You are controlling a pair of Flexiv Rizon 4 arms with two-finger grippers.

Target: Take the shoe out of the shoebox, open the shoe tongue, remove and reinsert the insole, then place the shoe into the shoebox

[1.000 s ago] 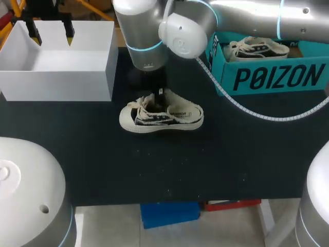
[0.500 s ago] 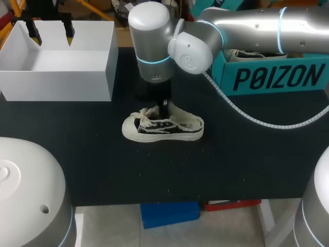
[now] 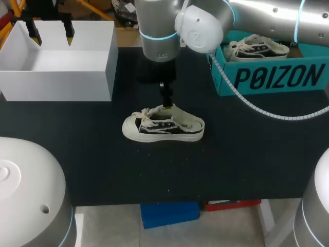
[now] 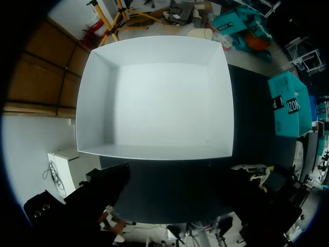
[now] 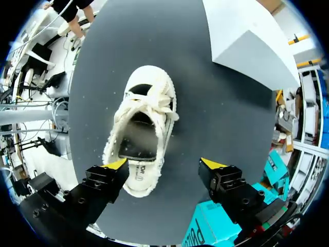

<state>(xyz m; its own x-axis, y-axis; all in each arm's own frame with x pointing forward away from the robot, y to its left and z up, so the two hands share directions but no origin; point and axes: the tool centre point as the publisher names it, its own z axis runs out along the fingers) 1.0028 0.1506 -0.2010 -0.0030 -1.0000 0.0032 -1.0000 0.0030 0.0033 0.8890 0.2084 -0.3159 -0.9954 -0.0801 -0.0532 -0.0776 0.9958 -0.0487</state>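
At table centre: shoe (image 3: 163, 126) (image 5: 141, 128) stands upright on its sole on the black table (image 3: 103, 170), outside both boxes, toe toward the robot's left, heel toward its right
Shoe, make: low cream canvas with a frayed collar, dark side panel and pale rubber toe cap; laces (image 5: 150, 105) loose and bunched across the front
Shoe, mouth: gapes open as seen from the right wrist; the inside reads dark grey; cannot tell whether the insole lies seated
Right arm (image 3: 267, 15): comes in from the right and reaches past the middle, wrist pointing straight down over the shoe
Right gripper (image 5: 163, 164) (image 3: 167, 105): fingers spread wide, holding nothing; poised above the heel end of the shoe; one yellow fingertip (image 5: 115, 164) sits over the heel's edge, the other over bare table beside the shoe; cannot tell whether either touches the canvas
Left gripper (image 3: 51, 36): at the far left, above the far rim of the white box (image 3: 56, 80) (image 4: 164, 103), its two yellow tips well apart, holding nothing
White box: open-topped, at the table's far left, well apart from the shoe; one corner shows ahead of the right gripper (image 5: 247, 38)
Teal shoebox (image 3: 272, 77) (image 4: 288, 108): far right of the table, open on top, well apart from the shoe at centre
Second shoe (image 3: 259, 47): lies inside the teal shoebox, same cream-and-dark pattern
Cable (image 3: 241, 105): pale coiled line hanging from the right arm, sweeping past the front of the teal shoebox toward the table's right edge
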